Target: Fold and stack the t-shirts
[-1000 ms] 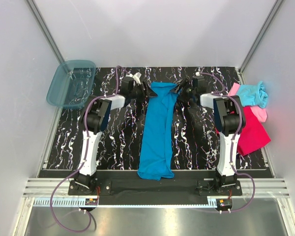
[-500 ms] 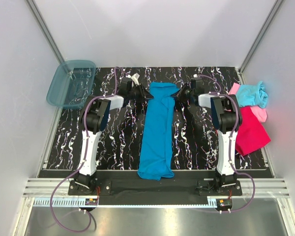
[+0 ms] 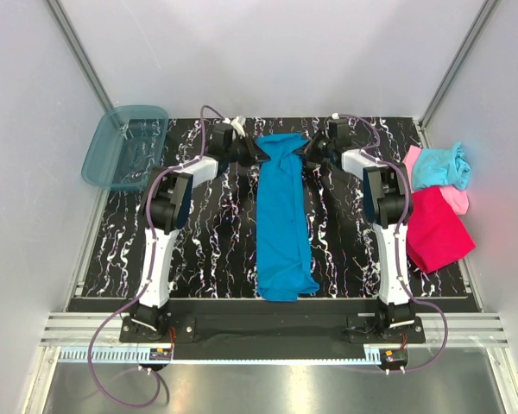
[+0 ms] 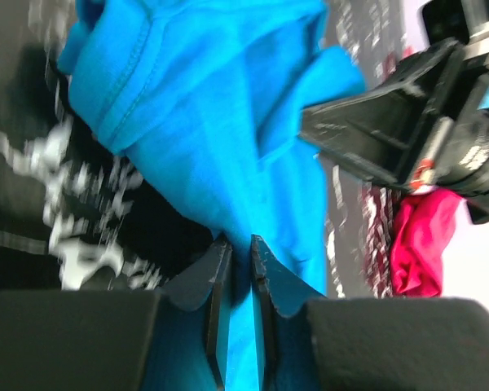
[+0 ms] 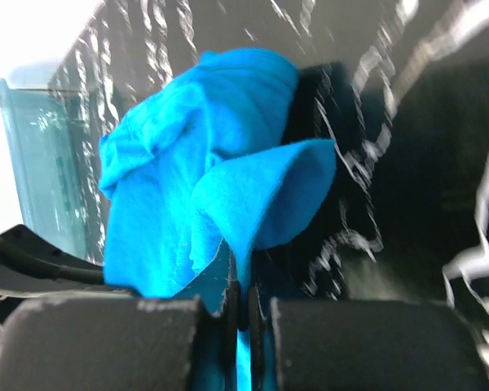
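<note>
The blue t-shirt [image 3: 282,216] lies as a long narrow strip down the middle of the black marbled table [image 3: 198,250]. My left gripper [image 3: 257,153] is at its far left corner and my right gripper [image 3: 309,153] at its far right corner. In the left wrist view the left gripper [image 4: 240,252] is shut on a fold of the blue t-shirt [image 4: 220,98]. In the right wrist view the right gripper [image 5: 243,293] pinches the blue t-shirt [image 5: 187,163] tightly, its corner raised off the table. A magenta-red t-shirt [image 3: 436,228], an aqua one [image 3: 440,166] and a pink one [image 3: 455,200] are piled at the right edge.
A translucent teal bin [image 3: 125,147] hangs over the table's far left corner. White walls and metal posts close in the back and sides. A metal rail runs along the near edge behind the arm bases.
Both grippers have closed on the blue shirt's far corners and moved toward the back of the table. The shirt's near end has slid away from the front edge.
</note>
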You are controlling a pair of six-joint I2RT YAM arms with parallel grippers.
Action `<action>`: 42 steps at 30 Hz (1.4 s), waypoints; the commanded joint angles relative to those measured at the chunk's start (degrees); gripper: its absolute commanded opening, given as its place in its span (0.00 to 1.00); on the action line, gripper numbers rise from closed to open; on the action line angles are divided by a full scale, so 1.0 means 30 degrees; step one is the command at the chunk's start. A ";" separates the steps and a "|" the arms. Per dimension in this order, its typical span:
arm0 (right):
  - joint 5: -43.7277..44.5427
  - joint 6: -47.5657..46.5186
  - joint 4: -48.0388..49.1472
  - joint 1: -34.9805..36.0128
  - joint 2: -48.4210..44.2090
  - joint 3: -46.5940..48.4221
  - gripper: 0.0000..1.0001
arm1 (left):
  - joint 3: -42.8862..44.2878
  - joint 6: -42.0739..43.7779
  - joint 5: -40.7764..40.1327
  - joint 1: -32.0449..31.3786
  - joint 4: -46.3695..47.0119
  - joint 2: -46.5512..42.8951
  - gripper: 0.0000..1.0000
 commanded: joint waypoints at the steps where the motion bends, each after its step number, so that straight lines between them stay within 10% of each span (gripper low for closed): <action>1: -0.0107 -0.0366 -0.0881 0.0125 0.0598 0.2414 0.00 | 0.2164 0.0288 -0.0020 0.0606 -0.0949 0.0696 0.17; 11: -0.0077 -0.0219 -0.3489 0.0066 0.3644 0.8531 0.00 | 0.6589 0.0376 0.0507 0.1634 -0.3060 0.3128 0.23; 15: -0.0077 -0.0132 -0.4805 -0.0050 0.5166 1.0821 0.00 | 0.6856 0.0259 0.0683 0.1810 -0.3208 0.3714 0.56; 22: 0.0448 -0.0541 -0.5953 -0.0139 0.5495 1.2380 0.57 | 0.5042 0.0084 0.0684 0.1956 -0.1981 0.2604 0.70; 33: 0.5251 -0.2914 -0.5923 -0.0139 -0.4517 0.5706 0.73 | -0.0172 0.0786 -0.2009 0.2338 -0.1916 -0.5265 0.70; 42: 0.6105 -0.1070 -0.2446 0.0561 -1.7027 -1.0104 0.73 | -1.1266 -0.1026 -0.4734 0.0704 0.1848 -1.5466 0.67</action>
